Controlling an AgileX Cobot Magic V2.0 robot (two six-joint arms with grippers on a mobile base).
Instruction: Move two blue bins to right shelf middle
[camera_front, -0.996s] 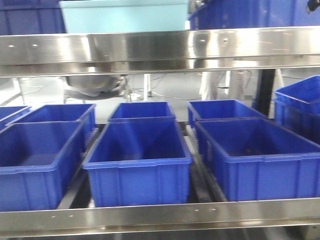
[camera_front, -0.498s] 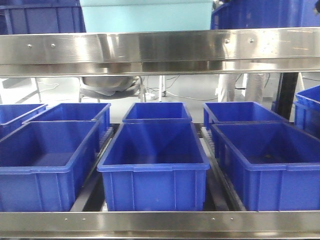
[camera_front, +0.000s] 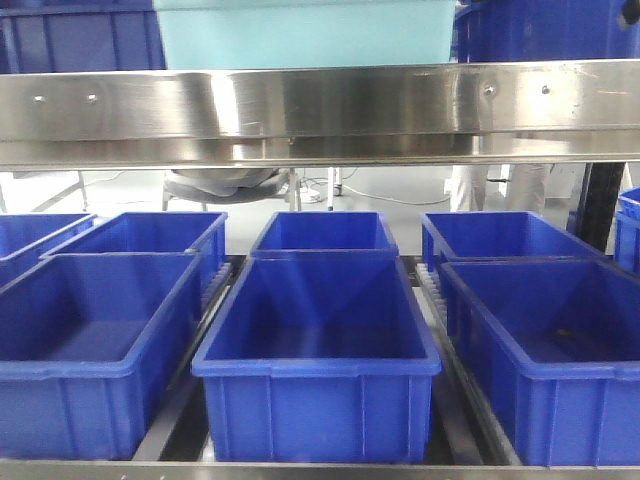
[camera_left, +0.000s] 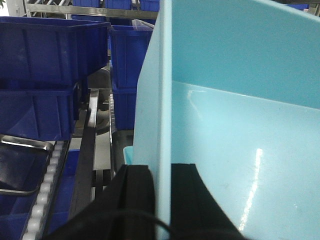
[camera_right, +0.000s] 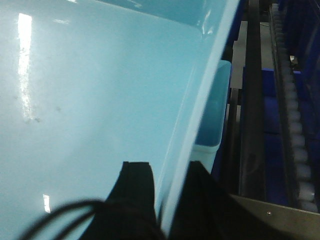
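Note:
A light blue bin is held up at the top of the front view, above the steel shelf rail. My left gripper is shut on its left wall, one black finger on each side. My right gripper is shut on its right wall the same way. The rim of a second light blue bin shows just under the held one, also in the left wrist view. Neither gripper shows in the front view.
Several empty dark blue bins stand in rows on the shelf level below: left, middle, right. More dark blue bins are stacked to the left. Roller tracks run beside the bins.
The front view has shifted: the shelf and dark blue bins have drifted right and grown larger. The light blue bin stays gripped at the top and spreads further right.

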